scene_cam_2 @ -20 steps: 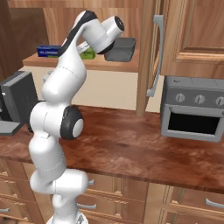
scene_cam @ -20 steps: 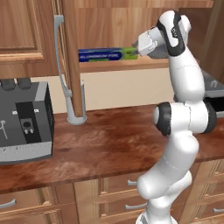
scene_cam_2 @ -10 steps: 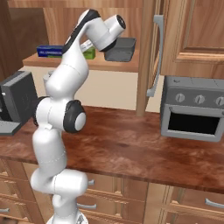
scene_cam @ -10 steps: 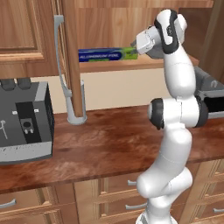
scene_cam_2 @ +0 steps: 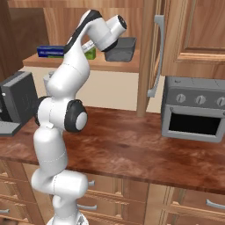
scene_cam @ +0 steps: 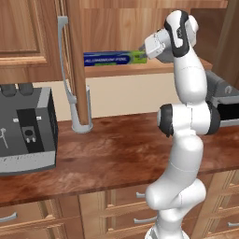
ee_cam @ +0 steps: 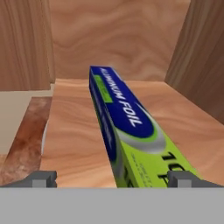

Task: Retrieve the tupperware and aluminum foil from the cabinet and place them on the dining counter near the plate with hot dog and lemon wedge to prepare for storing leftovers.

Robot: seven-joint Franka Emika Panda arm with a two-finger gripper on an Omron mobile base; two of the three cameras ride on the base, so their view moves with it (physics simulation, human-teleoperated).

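The aluminum foil (scene_cam: 112, 59) is a long blue box with a lime-green end, lying on the shelf of the open cabinet (scene_cam: 116, 71). My gripper (scene_cam: 144, 51) is raised to shelf height, right at the lime-green end. In the hand view the aluminum foil (ee_cam: 127, 127) runs away from me, and its near end reaches under my right fingertip. The gripper (ee_cam: 111, 179) holds nothing. From the right, the tupperware (scene_cam_2: 121, 49), a small dark grey tub, sits on the same shelf to the right of the aluminum foil (scene_cam_2: 50, 51).
The cabinet door (scene_cam: 77, 70) stands open edge-on, its grey bar handle (scene_cam: 65, 60) left of the foil. A grey appliance (scene_cam: 23, 130) sits on the reddish-brown counter (scene_cam: 116, 154) at the left. A grey toaster oven (scene_cam_2: 193, 107) stands at the right.
The arm has straightened and carried the hand a little left, closer to the foil box's lime-green end. The jaws stayed open. The foil and the tub have not moved.
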